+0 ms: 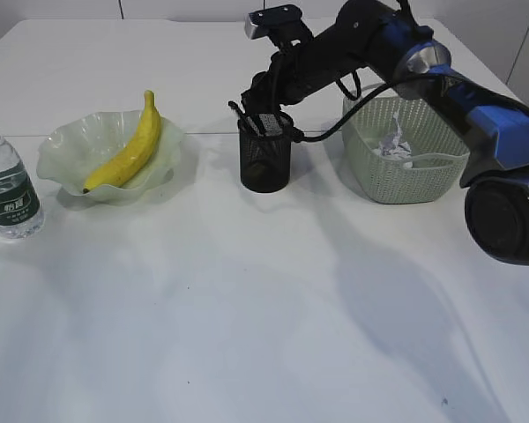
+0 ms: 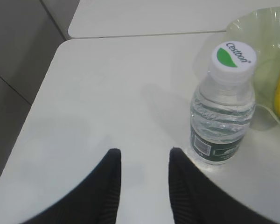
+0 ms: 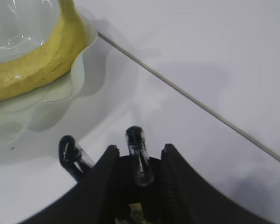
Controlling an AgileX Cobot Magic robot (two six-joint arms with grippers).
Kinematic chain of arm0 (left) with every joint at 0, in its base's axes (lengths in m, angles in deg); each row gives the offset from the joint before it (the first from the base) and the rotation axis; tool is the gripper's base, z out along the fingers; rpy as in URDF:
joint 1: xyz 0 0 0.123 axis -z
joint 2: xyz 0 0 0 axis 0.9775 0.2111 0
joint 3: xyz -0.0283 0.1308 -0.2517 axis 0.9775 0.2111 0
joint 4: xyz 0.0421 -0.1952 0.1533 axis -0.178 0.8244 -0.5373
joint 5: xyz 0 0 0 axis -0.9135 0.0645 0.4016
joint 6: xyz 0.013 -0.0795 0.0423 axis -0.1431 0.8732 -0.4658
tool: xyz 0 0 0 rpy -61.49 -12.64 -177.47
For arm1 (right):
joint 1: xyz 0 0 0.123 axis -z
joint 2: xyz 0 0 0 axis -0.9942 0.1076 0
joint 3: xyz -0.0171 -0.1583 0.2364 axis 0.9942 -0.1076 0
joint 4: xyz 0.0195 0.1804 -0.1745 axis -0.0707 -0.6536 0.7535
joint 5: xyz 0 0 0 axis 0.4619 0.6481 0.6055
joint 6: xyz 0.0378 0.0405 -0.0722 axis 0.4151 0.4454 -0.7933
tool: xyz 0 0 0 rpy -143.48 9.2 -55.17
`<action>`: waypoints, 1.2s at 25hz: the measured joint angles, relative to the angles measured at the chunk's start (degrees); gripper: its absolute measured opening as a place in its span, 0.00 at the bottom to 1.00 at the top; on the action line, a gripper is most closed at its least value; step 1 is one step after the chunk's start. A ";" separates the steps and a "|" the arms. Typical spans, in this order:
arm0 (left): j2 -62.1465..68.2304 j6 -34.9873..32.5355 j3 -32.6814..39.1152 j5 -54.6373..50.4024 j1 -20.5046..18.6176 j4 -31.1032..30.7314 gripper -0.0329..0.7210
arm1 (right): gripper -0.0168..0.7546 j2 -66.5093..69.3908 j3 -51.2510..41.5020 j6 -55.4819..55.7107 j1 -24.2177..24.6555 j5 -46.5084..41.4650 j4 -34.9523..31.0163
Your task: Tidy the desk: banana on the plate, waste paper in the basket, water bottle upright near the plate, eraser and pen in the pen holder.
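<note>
The banana (image 1: 128, 152) lies in the pale green wavy-rimmed plate (image 1: 63, 145) toward the desk's (image 1: 247, 317) left edge, its stem pointing to the far edge. The water bottle (image 1: 9, 189) stands upright just beside the plate, on the side nearer the left edge, white cap uppermost. The black mesh pen holder (image 1: 265, 159) stands near the middle of the desk, between the plate and the pale green basket (image 1: 406, 167), which sits toward the right edge with crumpled waste paper (image 1: 394, 141) inside. The right arm reaches in from the right edge over the basket, and the right gripper (image 1: 257, 110) sits directly above the pen holder's mouth. In the right wrist view, its jaws stand apart with a clear-barrelled pen (image 3: 140, 156) between them; whether the fingers (image 3: 102, 172) touch the pen cannot be told. A second dark pen (image 3: 72, 154) leans just beside it. The eraser cannot be made out. The left gripper (image 2: 142, 161) hovers over the desk's near left corner, jaws apart and holding nothing, with the water bottle well beyond its fingertips, ahead and to the right.
</note>
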 joint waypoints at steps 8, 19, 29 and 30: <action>0.00 0.00 0.00 0.00 0.00 0.00 0.36 | 0.33 -2.44 0.00 0.00 1.82 -0.21 0.10; 0.00 0.00 0.00 1.06 0.00 -0.10 0.36 | 0.33 -9.02 0.00 0.00 2.17 -0.21 2.64; 0.00 0.00 0.00 1.76 0.00 -9.30 0.36 | 0.33 -19.49 0.10 0.51 2.17 -3.32 3.37; 0.00 0.00 0.00 1.90 0.00 -9.72 0.36 | 0.33 -20.99 0.10 1.20 2.17 -4.14 3.83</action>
